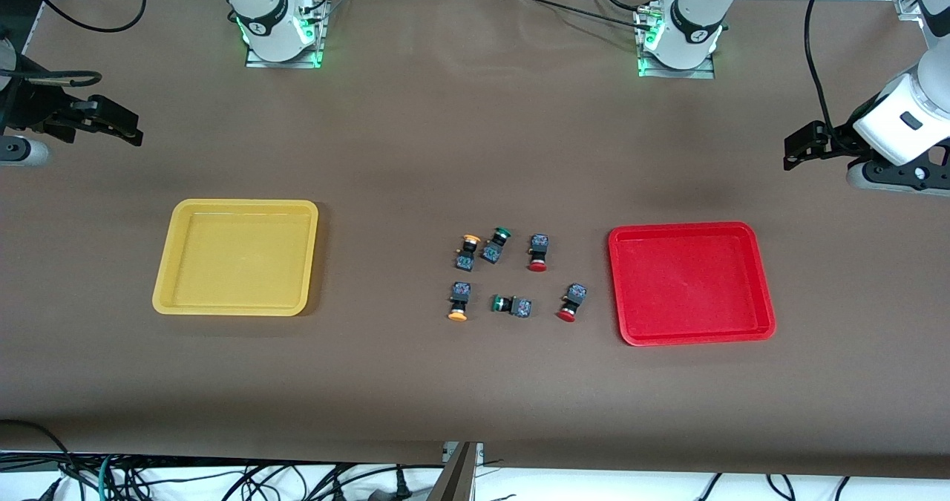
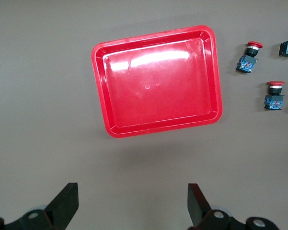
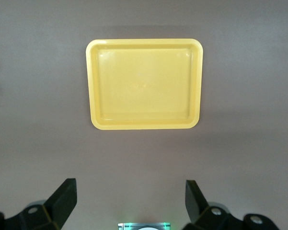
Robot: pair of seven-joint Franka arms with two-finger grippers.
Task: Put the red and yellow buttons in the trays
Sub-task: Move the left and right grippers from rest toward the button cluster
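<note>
We see six buttons clustered mid-table between the yellow tray (image 1: 236, 256) and the red tray (image 1: 690, 283), both bare inside. Two red buttons (image 1: 538, 252) (image 1: 571, 302) lie nearest the red tray, two yellow buttons (image 1: 466, 252) (image 1: 459, 300) toward the yellow one, and two green buttons (image 1: 496, 244) (image 1: 511, 305) between them. Wide bare table rings everything. The left gripper (image 2: 133, 203) and right gripper (image 3: 130, 200) wait at the table ends, fingers apart. We read no writing.

White arms with black grippers, black cables, green-lit bases
</note>
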